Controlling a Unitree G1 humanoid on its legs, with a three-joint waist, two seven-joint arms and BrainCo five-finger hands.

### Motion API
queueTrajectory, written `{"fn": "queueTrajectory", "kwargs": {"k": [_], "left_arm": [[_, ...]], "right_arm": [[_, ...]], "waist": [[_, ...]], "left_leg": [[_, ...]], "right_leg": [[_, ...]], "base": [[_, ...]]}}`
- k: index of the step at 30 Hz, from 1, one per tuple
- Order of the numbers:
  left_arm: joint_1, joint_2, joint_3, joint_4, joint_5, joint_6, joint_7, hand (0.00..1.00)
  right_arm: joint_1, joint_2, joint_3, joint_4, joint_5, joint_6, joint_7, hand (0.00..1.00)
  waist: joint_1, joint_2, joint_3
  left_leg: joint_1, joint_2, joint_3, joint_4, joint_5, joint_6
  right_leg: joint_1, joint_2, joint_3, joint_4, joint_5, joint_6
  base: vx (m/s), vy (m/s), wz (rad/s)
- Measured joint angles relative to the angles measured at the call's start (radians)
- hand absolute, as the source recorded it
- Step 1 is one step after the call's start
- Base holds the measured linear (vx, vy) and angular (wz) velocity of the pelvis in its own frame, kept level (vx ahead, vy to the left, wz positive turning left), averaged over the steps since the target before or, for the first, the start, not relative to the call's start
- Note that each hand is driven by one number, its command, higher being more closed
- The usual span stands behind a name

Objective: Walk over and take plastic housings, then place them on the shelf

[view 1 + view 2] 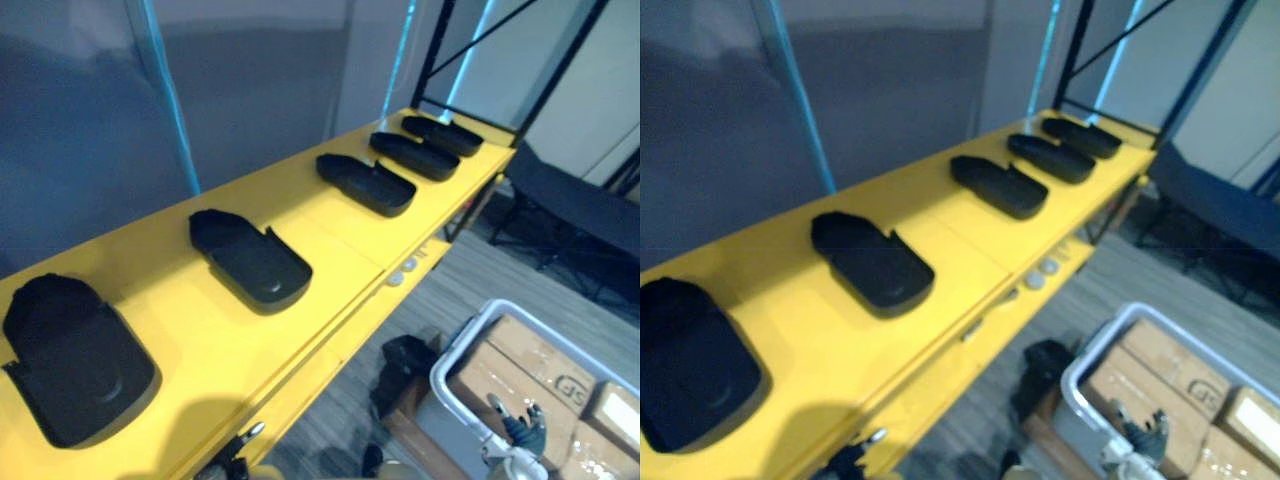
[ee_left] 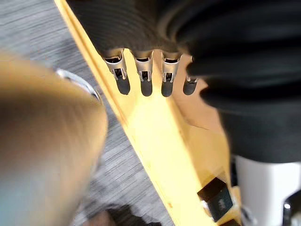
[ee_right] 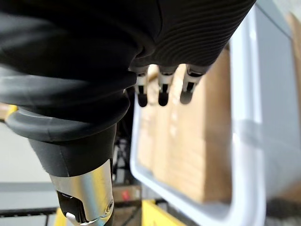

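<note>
Left eye view material shows five black plastic housings (image 1: 250, 262) laid in a row along the yellow shelf (image 1: 330, 250), from the nearest housing (image 1: 75, 360) at the lower left out to the far end. All are lying flat with the hollow side up, and bare yellow is left between neighbours.

The left hand (image 2: 146, 80) is seen in its wrist view with fingers straight and loose, nothing between them, poised just above the shelf's front edge. The right hand (image 1: 525, 432) is held low at the robot's right, over a pale-rimmed bin (image 1: 455, 365) packed with cardboard boxes (image 1: 530, 372). Its fingers are likewise relaxed and empty.

Since both hands are empty and no housing is seen off the shelf, the step is judged to be the walk to a pickup. Whether any housings are left to fetch cannot be told.

For that step to be done well:

- The left hand should be drawn clear of the shelf edge before any turn is made, so that the placed row is not knocked.
- The right hand should be lifted above the bin rim rather than dragged across it.
- Any housing taken is best gripped across its side walls and carried level.
- It is best set down flat on a bare stretch, back from the front edge and not touching its neighbours.
</note>
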Motion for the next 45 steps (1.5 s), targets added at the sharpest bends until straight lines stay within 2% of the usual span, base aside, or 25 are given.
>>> {"fn": "queueTrajectory", "kwargs": {"k": [1, 2, 3, 5, 7, 8, 9, 11, 14, 17, 18, 21, 22, 24, 26, 28, 29, 32, 34, 35, 37, 39, 42, 44, 45], "left_arm": [[0.013, 0.015, 0.025, 0.0, -0.001, 0.002, -0.001, 0.0], [0.028, 0.029, 0.061, 0.003, -0.007, 0.005, -0.001, 0.0], [0.029, 0.025, 0.086, 0.008, -0.023, 0.011, 0.0, 0.0], [0.039, -0.001, 0.151, 0.036, -0.052, 0.022, -0.002, 0.0], [0.065, -0.016, 0.192, 0.041, -0.059, 0.022, -0.005, 0.0], [0.086, -0.019, 0.227, 0.04, -0.06, 0.021, -0.008, 0.0], [0.102, -0.02, 0.252, 0.04, -0.059, 0.018, -0.013, 0.0], [0.128, -0.025, 0.27, 0.04, -0.059, 0.01, -0.021, 0.0], [0.133, -0.034, 0.249, 0.04, -0.067, 0.001, -0.021, 0.0], [0.118, -0.038, 0.179, 0.041, -0.073, -0.01, -0.017, 0.0], [0.122, -0.035, 0.149, 0.043, -0.074, -0.024, -0.008, 0.0], [0.125, -0.036, 0.111, 0.043, -0.075, -0.052, 0.001, 0.0], [0.124, -0.036, 0.11, 0.042, -0.068, -0.066, 0.003, 0.0], [0.121, -0.021, 0.111, 0.042, -0.056, -0.08, 0.015, 0.0], [0.108, 0.01, 0.112, 0.043, -0.029, -0.081, 0.031, 0.0], [0.109, 0.02, 0.112, 0.044, -0.017, -0.078, 0.031, 0.0], [0.103, 0.028, 0.112, 0.046, -0.017, -0.074, 0.03, 0.0], [0.07, 0.022, 0.111, 0.067, -0.018, -0.067, 0.03, 0.0], [0.051, 0.013, 0.111, 0.072, -0.019, -0.067, 0.028, 0.0], [0.034, 0.009, 0.11, 0.072, -0.02, -0.067, 0.028, 0.0], [0.028, 0.013, 0.11, 0.072, -0.02, -0.067, 0.028, 0.0], [0.022, 0.014, 0.094, 0.071, -0.02, -0.067, 0.027, 0.0], [0.012, 0.013, 0.061, 0.07, -0.018, -0.055, 0.019, 0.0], [0.014, 0.014, 0.059, 0.071, -0.018, -0.038, 0.018, 0.0], [0.024, 0.046, -0.015, 0.078, 0.01, -0.001, 0.022, 0.0]], "right_arm": [[-0.001, 0.0, 0.0, -0.004, -0.001, 0.0, 0.004, 0.0], [-0.004, -0.001, -0.003, -0.003, 0.0, 0.0, 0.004, 0.0], [-0.009, -0.005, -0.009, -0.003, 0.001, 0.0, 0.004, 0.0], [-0.012, -0.034, -0.05, 0.002, 0.006, 0.0, 0.003, 0.0], [-0.014, -0.058, -0.066, 0.017, 0.007, 0.0, 0.004, 0.0], [-0.026, -0.072, -0.066, 0.042, 0.006, 0.001, 0.004, 0.0], [-0.04, -0.084, -0.066, 0.068, 0.005, 0.003, 0.004, 0.0], [-0.084, -0.093, -0.066, 0.124, 0.005, 0.014, 0.006, 0.0], [-0.125, -0.108, -0.063, 0.159, 0.005, 0.03, 0.006, 0.0], [-0.143, -0.137, -0.045, 0.162, 0.006, 0.029, -0.033, 0.0], [-0.144, -0.151, -0.032, 0.164, 0.006, 0.024, -0.07, 0.0], [-0.114, -0.163, -0.024, 0.167, 0.007, -0.003, -0.179, 0.0], [-0.112, -0.162, -0.024, 0.168, 0.007, -0.015, -0.216, 0.0], [-0.114, -0.149, -0.024, 0.167, 0.008, -0.027, -0.252, 0.0], [-0.091, -0.137, -0.037, 0.156, 0.008, -0.048, -0.285, 0.0], [-0.081, -0.134, -0.07, 0.14, 0.008, -0.054, -0.288, 0.0], [-0.064, -0.134, -0.095, 0.137, 0.007, -0.061, -0.291, 0.0], [-0.043, -0.136, -0.135, 0.136, 0.007, -0.061, -0.299, 0.0], [-0.027, -0.136, -0.15, 0.137, 0.008, -0.061, -0.3, 0.0], [-0.013, -0.136, -0.151, 0.145, 0.008, -0.061, -0.299, 0.0], [-0.004, -0.133, -0.152, 0.147, -0.008, -0.061, -0.302, 0.0], [0.006, -0.13, -0.134, 0.144, -0.213, -0.06, -0.301, 0.0], [0.023, -0.118, -0.036, 0.139, -0.434, -0.049, -0.298, 0.0], [0.023, -0.103, 0.003, 0.136, -0.436, -0.051, -0.298, 0.0], [0.095, -0.107, 0.071, 0.144, -0.434, -0.11, -0.297, 0.0]], "waist": [[0.001, -0.017, -0.01], [0.009, -0.031, -0.021], [0.011, -0.025, -0.025], [0.003, 0.014, -0.04], [0.002, 0.032, -0.051], [0.0, 0.035, -0.057], [0.001, 0.029, -0.062], [0.001, 0.014, -0.069], [0.0, -0.017, -0.07], [-0.011, -0.018, -0.066], [-0.027, -0.013, -0.055], [-0.034, 0.003, -0.054], [-0.034, 0.003, -0.054], [-0.032, -0.025, -0.045], [-0.048, -0.055, -0.031], [-0.058, -0.066, -0.033], [-0.076, -0.067, -0.035], [-0.088, -0.043, -0.032], [-0.091, -0.01, -0.029], [-0.103, 0.009, -0.033], [-0.111, 0.022, -0.036], [-0.117, 0.025, -0.038], [-0.115, 0.014, -0.036], [-0.113, 0.0, -0.034], [-0.14, -0.011, -0.026]], "left_leg": [[0.0, 0.002, 0.012, -0.044, 0.03, -0.02], [0.001, -0.002, 0.02, -0.07, 0.045, -0.036], [0.007, 0.005, 0.021, -0.094, 0.063, -0.044], [0.041, 0.014, 0.018, -0.218, 0.143, -0.061], [0.065, 0.023, 0.02, -0.271, 0.18, -0.075], [0.071, 0.026, 0.019, -0.291, 0.198, -0.084], [0.084, 0.027, 0.02, -0.308, 0.207, -0.096], [0.078, 0.028, 0.027, -0.315, 0.221, -0.116], [0.051, 0.023, 0.041, -0.332, 0.252, -0.134], [0.031, 0.025, 0.046, -0.331, 0.268, -0.141], [0.029, 0.025, 0.038, -0.33, 0.272, -0.135], [0.027, 0.017, 0.018, -0.334, 0.267, -0.136], [0.028, 0.016, 0.013, -0.338, 0.237, -0.144], [0.03, 0.001, 0.022, -0.336, 0.217, -0.148], [0.036, -0.01, 0.044, -0.323, 0.199, -0.152], [0.046, -0.014, 0.054, -0.323, 0.191, -0.151], [0.049, -0.013, 0.057, -0.321, 0.189, -0.156], [0.071, -0.013, 0.068, -0.303, 0.18, -0.148], [0.084, -0.013, 0.064, -0.301, 0.161, -0.145], [0.089, -0.016, 0.069, -0.301, 0.157, -0.143], [0.101, -0.016, 0.074, -0.304, 0.155, -0.142], [0.116, -0.017, 0.076, -0.309, 0.149, -0.138], [0.117, -0.02, 0.075, -0.304, 0.135, -0.137], [0.116, -0.022, 0.076, -0.3, 0.13, -0.137], [0.116, -0.025, 0.072, -0.291, 0.118, -0.132]], "right_leg": [[0.025, -0.046, 0.031, 0.01, 0.082, -0.01], [0.031, -0.046, 0.062, -0.021, 0.122, 0.015], [0.032, -0.031, 0.059, -0.033, 0.119, 0.016], [0.028, -0.009, 0.062, -0.042, 0.12, 0.017], [0.031, 0.007, 0.06, -0.047, 0.114, 0.024], [0.049, 0.013, 0.051, -0.064, 0.092, 0.054], [0.073, 0.02, 0.033, -0.102, 0.061, 0.093], [0.114, 0.037, 0.023, -0.204, 0.015, 0.114], [0.14, 0.059, 0.007, -0.347, 0.001, 0.12], [0.141, 0.078, 0.018, -0.436, 0.0, 0.12], [0.139, 0.081, 0.026, -0.441, 0.004, 0.118], [0.123, 0.083, 0.058, -0.453, 0.018, 0.119], [0.111, 0.091, 0.081, -0.475, 0.034, 0.114], [0.095, 0.088, 0.12, -0.498, 0.056, 0.117], [0.07, 0.085, 0.165, -0.502, 0.069, 0.109], [0.061, 0.09, 0.185, -0.502, 0.072, 0.106], [0.061, 0.092, 0.193, -0.502, 0.078, 0.107], [0.057, 0.101, 0.233, -0.493, 0.096, 0.118], [0.055, 0.108, 0.255, -0.493, 0.097, 0.12], [0.053, 0.107, 0.258, -0.493, 0.098, 0.12], [0.057, 0.109, 0.259, -0.493, 0.098, 0.12], [0.06, 0.112, 0.267, -0.493, 0.098, 0.12], [0.056, 0.111, 0.279, -0.494, 0.1, 0.123], [0.052, 0.111, 0.283, -0.502, 0.1, 0.122], [0.05, 0.11, 0.289, -0.493, 0.101, 0.124]], "base": [[0.11, -0.143, -0.26], [0.12, -0.178, -0.27], [0.09, -0.187, -0.12], [0.07, -0.195, 0.17], [0.07, -0.118, 0.11], [0.07, -0.137, 0.1], [0.07, -0.151, 0.07], [0.05, -0.181, -0.18], [-0.02, -0.198, -0.26], [-0.09, -0.175, -0.35], [-0.11, -0.071, -0.14], [-0.14, -0.014, -0.28], [-0.16, 0.02, -0.53], [-0.14, 0.029, -0.59], [-0.11, 0.021, -0.6], [0.0, 0.003, -0.41], [0.04, 0.0, -0.23], [0.1, 0.007, -0.42], [0.08, 0.02, -0.38], [0.07, 0.034, -0.18], [0.06, 0.025, -0.15], [0.03, 0.014, -0.17], [-0.04, 0.006, -0.09], [-0.04, -0.01, -0.08], [0.0, 0.0, 0.0]]}}
